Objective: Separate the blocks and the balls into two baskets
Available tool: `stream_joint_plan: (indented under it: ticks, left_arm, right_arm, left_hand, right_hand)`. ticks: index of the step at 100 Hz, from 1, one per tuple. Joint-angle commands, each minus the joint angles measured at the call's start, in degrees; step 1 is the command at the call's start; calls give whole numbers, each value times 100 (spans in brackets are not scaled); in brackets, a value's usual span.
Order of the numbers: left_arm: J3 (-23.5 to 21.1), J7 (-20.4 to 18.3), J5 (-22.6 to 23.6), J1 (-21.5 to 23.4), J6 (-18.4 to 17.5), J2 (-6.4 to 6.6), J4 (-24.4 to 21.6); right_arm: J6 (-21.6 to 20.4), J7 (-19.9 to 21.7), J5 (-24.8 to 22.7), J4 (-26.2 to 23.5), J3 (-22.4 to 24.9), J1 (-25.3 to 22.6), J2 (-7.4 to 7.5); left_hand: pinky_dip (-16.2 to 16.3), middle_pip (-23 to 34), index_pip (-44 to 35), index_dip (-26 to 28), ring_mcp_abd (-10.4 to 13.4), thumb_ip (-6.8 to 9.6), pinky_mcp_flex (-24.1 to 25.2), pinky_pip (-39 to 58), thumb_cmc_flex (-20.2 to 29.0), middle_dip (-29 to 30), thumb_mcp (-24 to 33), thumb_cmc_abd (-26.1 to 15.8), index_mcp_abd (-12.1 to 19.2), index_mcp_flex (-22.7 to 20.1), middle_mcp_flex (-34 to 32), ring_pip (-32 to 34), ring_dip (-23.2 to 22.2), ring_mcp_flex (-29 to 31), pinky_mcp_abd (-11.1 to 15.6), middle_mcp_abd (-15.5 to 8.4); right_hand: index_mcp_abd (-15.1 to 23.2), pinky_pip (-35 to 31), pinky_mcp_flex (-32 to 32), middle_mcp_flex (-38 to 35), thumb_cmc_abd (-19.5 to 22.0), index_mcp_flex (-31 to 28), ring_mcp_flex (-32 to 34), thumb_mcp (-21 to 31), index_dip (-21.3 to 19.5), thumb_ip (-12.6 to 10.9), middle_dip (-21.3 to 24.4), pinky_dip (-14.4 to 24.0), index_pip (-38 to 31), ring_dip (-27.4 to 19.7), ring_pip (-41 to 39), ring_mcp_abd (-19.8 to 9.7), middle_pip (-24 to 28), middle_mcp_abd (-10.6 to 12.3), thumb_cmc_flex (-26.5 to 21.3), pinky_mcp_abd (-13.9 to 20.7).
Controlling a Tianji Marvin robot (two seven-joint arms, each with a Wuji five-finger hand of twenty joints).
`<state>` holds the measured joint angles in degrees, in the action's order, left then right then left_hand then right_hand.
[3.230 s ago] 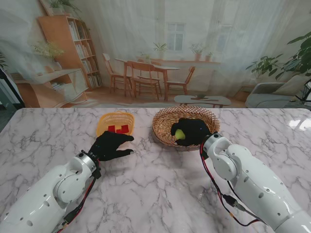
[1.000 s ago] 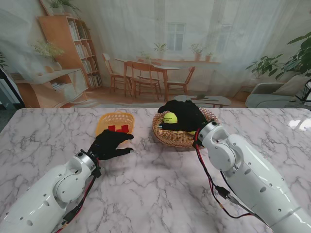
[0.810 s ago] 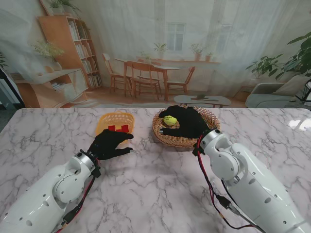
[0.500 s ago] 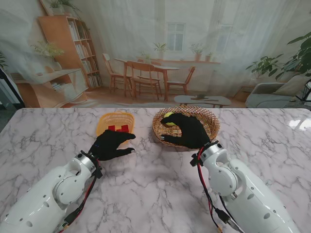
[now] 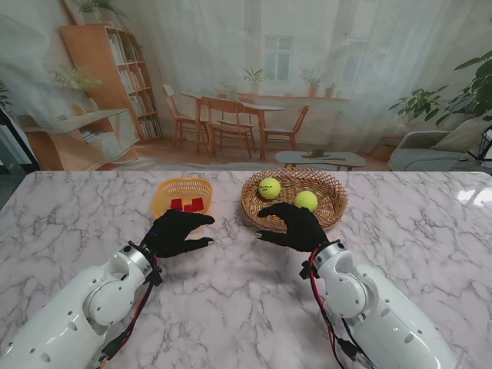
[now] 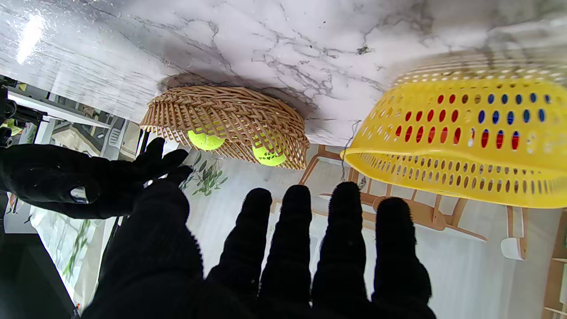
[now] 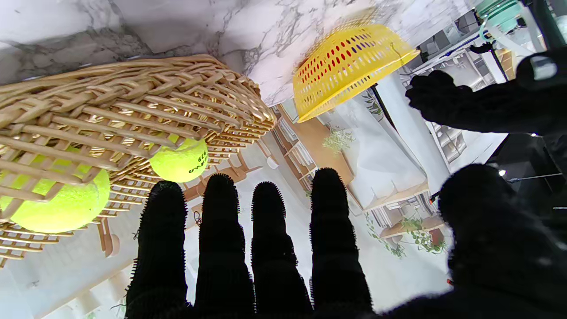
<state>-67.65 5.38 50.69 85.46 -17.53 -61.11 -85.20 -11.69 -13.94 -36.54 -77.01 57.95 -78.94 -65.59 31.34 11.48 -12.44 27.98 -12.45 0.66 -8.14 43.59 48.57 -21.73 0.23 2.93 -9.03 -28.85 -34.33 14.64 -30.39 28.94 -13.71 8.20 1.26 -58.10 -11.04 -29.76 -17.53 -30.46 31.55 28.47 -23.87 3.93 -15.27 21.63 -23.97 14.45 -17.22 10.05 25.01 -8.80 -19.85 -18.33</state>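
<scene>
- On the marble table [image 5: 246, 307], two baskets stand side by side toward the far edge: a yellow plastic basket [image 5: 182, 187] on the left and a wicker basket [image 5: 292, 211] on the right, close together but apart.
- Inside the yellow plastic basket lie red blocks [image 5: 187, 204]; through its holes the left wrist view also shows blue, though what the blue belongs to I cannot tell.
- Two tennis balls sit in the wicker basket: one ball [image 5: 269, 187] toward its left side, the other ball [image 5: 306, 200] to the right and a little nearer to me.
- The left hand [image 5: 175, 232] is just on the near side of the yellow plastic basket, palm down, holding nothing; its fingers [image 6: 294, 230] stretch out straight, with narrow gaps between them.
- The right hand [image 5: 290, 224] is at the near rim of the wicker basket, also empty; its fingers [image 7: 266, 248] reach forward, slightly parted, with the thumb held off to the side.
- Both black-gloved hands are near each other, with bare marble between them.
- A printed room backdrop [image 5: 254, 84] rises behind the table.
</scene>
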Motion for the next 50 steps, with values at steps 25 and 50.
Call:
stream_joint_plan:
  ticks: [25, 50]
  left_arm:
    - [245, -145, -69, -383, 30, -11, 284]
    - [236, -146, -64, -418, 78, -12, 314]
  right_arm:
    - [-136, -29, 149, 346, -57, 299, -70]
    - [-282, -37, 158, 495, -98, 409, -72]
  left_hand:
    - [123, 74, -4, 7, 33, -36, 90, -22, -16, -41, -147, -286, 29, -49, -20, 16, -22, 15, -126, -38]
    - [119, 69, 3, 0, 25, -37, 98, -25, -15, -39, -148, -288, 25, -47, -25, 13, -20, 6, -132, -39]
  right_hand:
    - [26, 48, 19, -32, 216, 69, 11, -25, -131, -101, -49, -13, -28, 128, 276, -130, 112, 127, 1, 11]
    - [45, 53, 27, 31, 202, 81, -22, -19, -125, -94, -51, 0, -42, 131, 284, -145, 101, 127, 68, 20]
